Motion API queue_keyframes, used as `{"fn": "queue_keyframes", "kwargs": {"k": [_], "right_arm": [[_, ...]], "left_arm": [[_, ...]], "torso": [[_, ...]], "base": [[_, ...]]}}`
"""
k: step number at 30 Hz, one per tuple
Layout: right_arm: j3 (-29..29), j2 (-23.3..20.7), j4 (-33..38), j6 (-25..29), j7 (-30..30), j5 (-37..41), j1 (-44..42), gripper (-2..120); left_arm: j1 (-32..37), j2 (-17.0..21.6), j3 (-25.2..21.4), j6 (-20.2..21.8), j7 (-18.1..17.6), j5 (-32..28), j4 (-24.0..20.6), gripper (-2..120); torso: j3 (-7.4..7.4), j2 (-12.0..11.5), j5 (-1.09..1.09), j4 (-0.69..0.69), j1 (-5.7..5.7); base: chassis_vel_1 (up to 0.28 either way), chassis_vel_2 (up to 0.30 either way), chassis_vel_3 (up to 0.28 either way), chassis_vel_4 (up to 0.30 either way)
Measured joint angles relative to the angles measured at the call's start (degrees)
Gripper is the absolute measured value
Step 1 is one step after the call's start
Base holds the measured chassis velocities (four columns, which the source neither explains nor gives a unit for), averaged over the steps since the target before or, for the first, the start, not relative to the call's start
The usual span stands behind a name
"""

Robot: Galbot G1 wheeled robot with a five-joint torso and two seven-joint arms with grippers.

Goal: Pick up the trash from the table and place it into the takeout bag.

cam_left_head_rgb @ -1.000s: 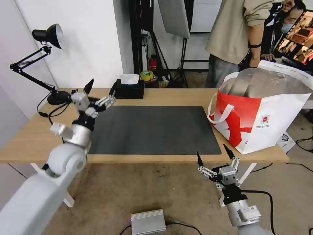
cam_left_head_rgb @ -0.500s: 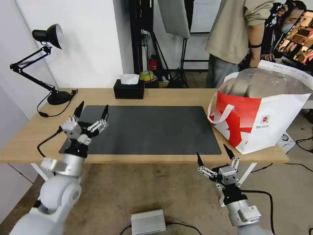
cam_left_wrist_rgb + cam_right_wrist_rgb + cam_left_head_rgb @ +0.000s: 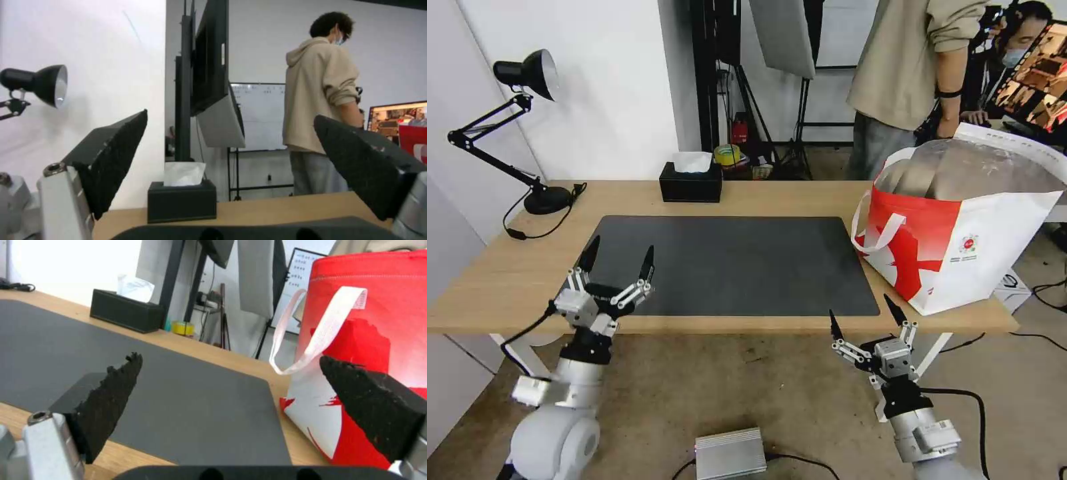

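Observation:
The trash is out of view. The table [image 3: 787, 197] is a long light-wood desk carrying a black mat [image 3: 740, 267]. At its right end stands the takeout bag [image 3: 954, 247], red and white with a foil lining, its mouth wide. My left gripper [image 3: 622, 247] is open and holds nothing, well above the mat's front-left corner; its wrist view has the gripper [image 3: 230, 115] facing the back of the table. My right gripper [image 3: 860, 308] is open above table height, just in front of the table's front edge, a little left of the bag [image 3: 391, 326].
A black tissue box [image 3: 692, 183] sits at the back edge of the table, and a black desk lamp [image 3: 527, 70] at the back left. A person stands behind the bag. A silver box [image 3: 730, 453] lies on the floor in front.
My left arm has dropped and pulled back from the mat's far-left corner to its front-left corner, gripper still open. The right arm has not moved.

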Motion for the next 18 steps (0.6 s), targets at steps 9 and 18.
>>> {"fn": "queue_keyframes", "kwargs": {"k": [9,18], "right_arm": [[0.0,0.0,0.0,0.0,0.0,0.0,0.0,100],[0.0,0.0,0.0,0.0,0.0,0.0,0.0,100]], "left_arm": [[2.8,-3.3,-0.5,-4.0,1.4,5.4,0.9,100],[6.2,-6.9,-1.6,-8.2,4.5,9.0,3.3,100]], "torso": [[0.0,0.0,0.0,0.0,0.0],[0.0,0.0,-0.01,0.0,0.0]], "base": [[0.0,0.0,0.0,0.0],[0.0,0.0,0.0,0.0]]}}
